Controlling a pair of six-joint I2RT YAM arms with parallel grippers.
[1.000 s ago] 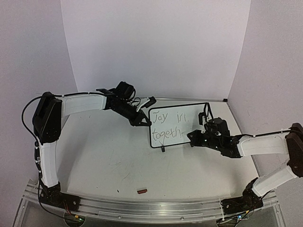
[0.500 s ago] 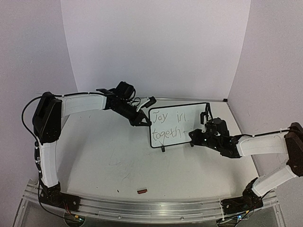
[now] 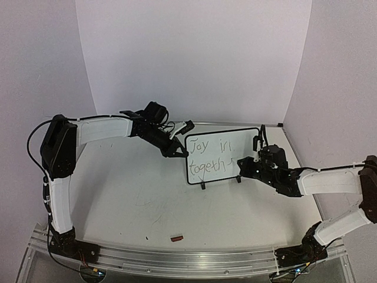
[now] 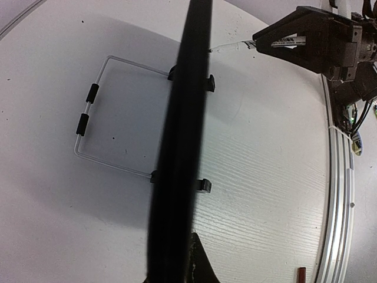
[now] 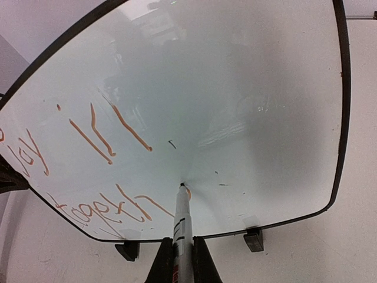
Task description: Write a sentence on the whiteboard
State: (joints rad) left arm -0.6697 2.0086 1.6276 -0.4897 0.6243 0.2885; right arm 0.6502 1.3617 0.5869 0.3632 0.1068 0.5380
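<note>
Shown just after a rightward shift along the whiteboard (image 3: pixel 238 141), upright on the worktop (image 3: pixel 129 194): right hand (image 5: pixel 179 256) closed on the marker (image 5: pixel 183 206), tip starting the letter after "togeth" in the sentence (image 3: pixel 206 154), left hand (image 3: pixel 178 151) clamping the whiteboard's left edge, phrase judged unfinished

white table (image 3: pixel 118 194) under it all, faint grey scuff marks (image 3: pixel 143 204) smeared across its middle. down toward the near edge, a small red-brown piece (image 3: pixel 176 238) lies flat on its own, well apart from everything else, and a tiny dark speck (image 3: pixel 147 238) sits to its left. just past that, a ribbed aluminium rail (image 3: pixel 194 257) runs along the table's front. a thin metal strip (image 3: pixel 235 124) lines the far edge. behind it, a plain white backdrop (image 3: pixel 194 59) curves upward, with a pale wall on the left (image 3: pixel 35 59) and another on the right (image 3: pixel 347 71). the left wrist view shows a fine wood-like grain in the tabletop.
</note>
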